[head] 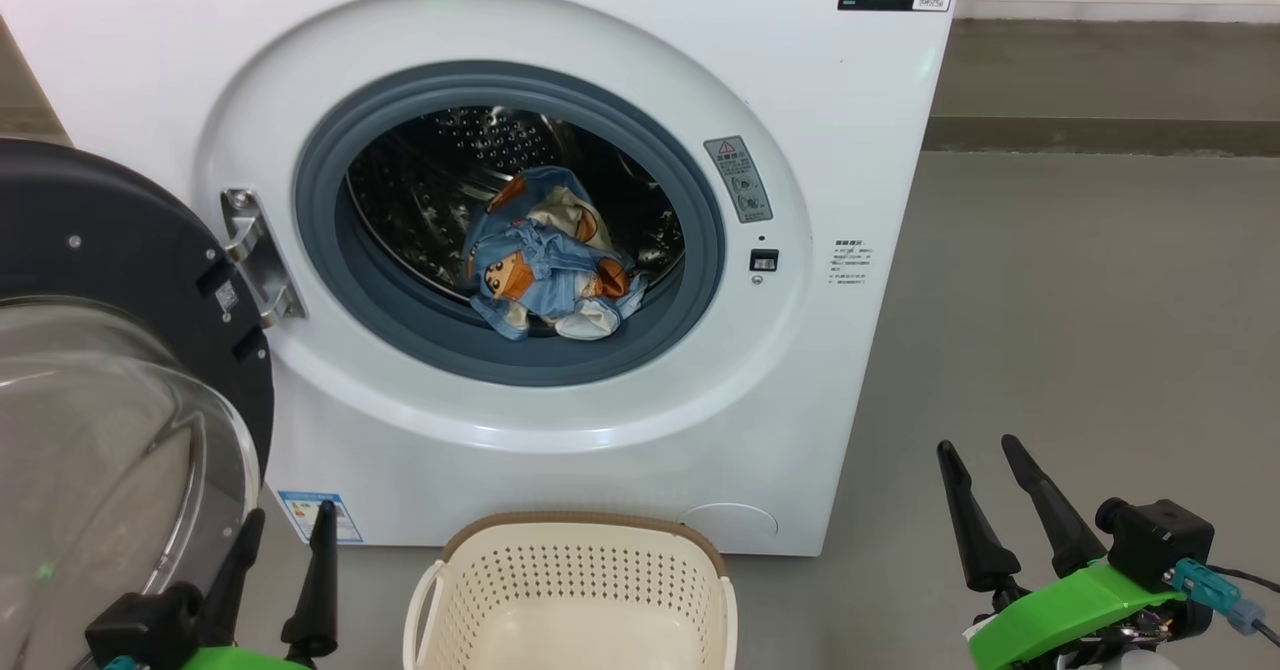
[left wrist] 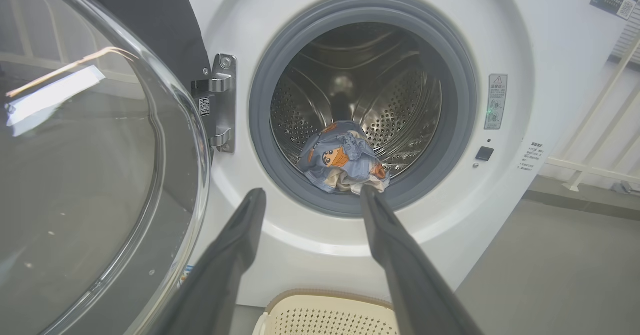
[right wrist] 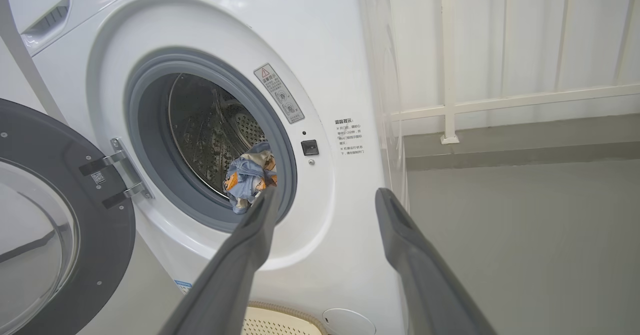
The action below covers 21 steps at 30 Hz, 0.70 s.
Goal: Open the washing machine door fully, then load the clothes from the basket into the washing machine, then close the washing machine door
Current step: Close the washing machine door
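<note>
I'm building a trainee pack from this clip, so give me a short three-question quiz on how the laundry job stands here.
1. True or false: the door of the washer is shut.
2. Where do the clothes lie? A) on the floor B) in the drum C) on top of the washer
3. Fill in: the left hand and the right hand both stand ____ and hold nothing.
Key: 1 false; 2 B; 3 open.
</note>
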{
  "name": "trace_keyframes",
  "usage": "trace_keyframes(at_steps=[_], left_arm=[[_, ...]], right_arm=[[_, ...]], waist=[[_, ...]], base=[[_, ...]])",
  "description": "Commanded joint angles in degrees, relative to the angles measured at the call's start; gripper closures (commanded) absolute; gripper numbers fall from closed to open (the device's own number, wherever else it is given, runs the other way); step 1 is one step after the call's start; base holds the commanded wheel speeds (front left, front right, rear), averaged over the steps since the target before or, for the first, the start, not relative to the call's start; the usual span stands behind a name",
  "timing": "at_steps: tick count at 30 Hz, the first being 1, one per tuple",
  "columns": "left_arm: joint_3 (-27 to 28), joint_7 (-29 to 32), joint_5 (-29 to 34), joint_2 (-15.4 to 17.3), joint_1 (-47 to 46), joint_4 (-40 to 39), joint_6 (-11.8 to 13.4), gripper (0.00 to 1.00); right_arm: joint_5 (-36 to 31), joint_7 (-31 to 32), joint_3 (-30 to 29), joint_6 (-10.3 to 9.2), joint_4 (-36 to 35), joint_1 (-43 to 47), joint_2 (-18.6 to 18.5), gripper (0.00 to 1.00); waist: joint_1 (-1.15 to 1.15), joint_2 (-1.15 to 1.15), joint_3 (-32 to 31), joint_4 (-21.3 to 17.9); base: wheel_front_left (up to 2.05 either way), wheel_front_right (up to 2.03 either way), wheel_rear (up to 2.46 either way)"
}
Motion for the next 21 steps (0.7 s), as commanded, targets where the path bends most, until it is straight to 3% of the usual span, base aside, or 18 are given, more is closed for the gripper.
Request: trace_keyframes(at_steps=[1, 21], left_arm=[[2.61, -0.36, -0.34, 1.52, -1.25, -1.83, 0.19, 0.0], [2.71, -0.36, -0.88, 1.7, -1.02, -3.11, 0.22, 0.0]], right_arm=[[0.31, -0.47, 1.06, 0.25, -1.12, -0.87, -0.61, 0.0], [0.63, -0.47, 1.43, 0.25, -0.8, -1.59, -0.52, 0.0]], waist=[[0.0, 0.0, -0.06, 0.03], [0.0, 0.0, 0.07, -0.52]], base=[[0.0, 0.0, 0.0], [0.0, 0.0, 0.0]])
